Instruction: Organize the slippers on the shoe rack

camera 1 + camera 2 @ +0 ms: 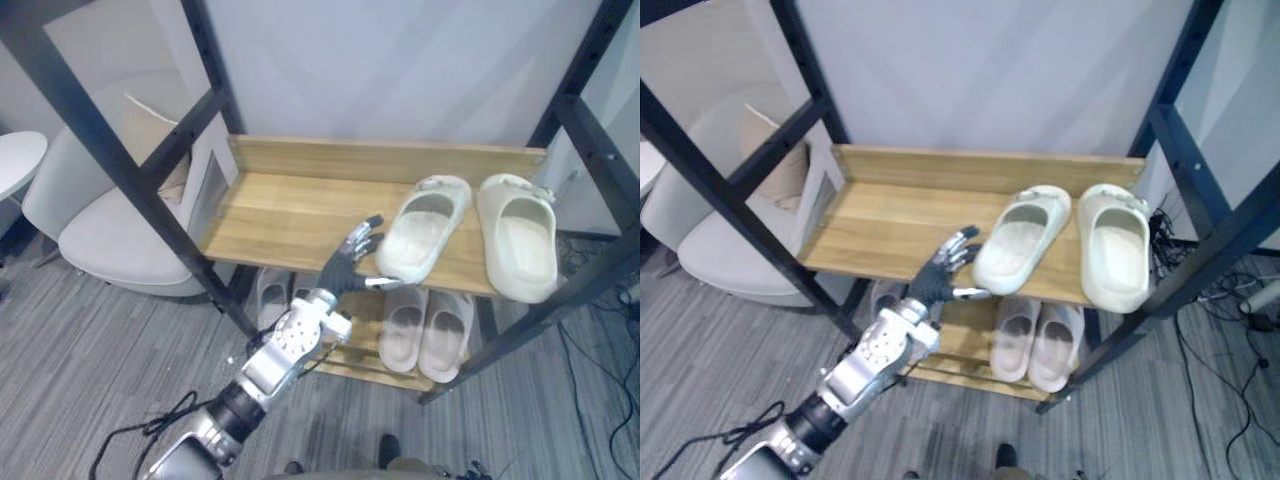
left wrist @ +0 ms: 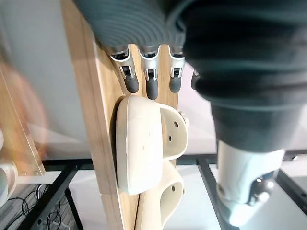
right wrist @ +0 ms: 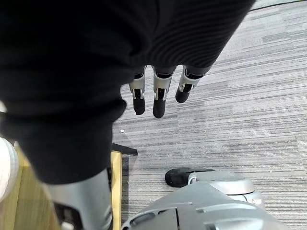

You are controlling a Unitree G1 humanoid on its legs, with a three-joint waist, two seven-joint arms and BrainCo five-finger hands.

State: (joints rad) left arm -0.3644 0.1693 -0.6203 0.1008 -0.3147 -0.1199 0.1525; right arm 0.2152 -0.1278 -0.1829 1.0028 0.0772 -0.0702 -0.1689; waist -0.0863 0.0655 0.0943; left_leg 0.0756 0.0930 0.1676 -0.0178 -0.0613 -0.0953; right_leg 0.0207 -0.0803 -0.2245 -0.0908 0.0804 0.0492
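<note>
My left hand is spread, fingers straight, just beside the near end of the angled cream foam slipper on the shoe rack's wooden top shelf. The second cream slipper lies alongside. My right hand hangs slack-fingered over grey carpet.

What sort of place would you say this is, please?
Probably an indoor room staged as a home entryway, perhaps in an office or lab: a wooden shoe rack holding pale slippers, a light armchair beside it, and grey striped carpet on the floor.
</note>
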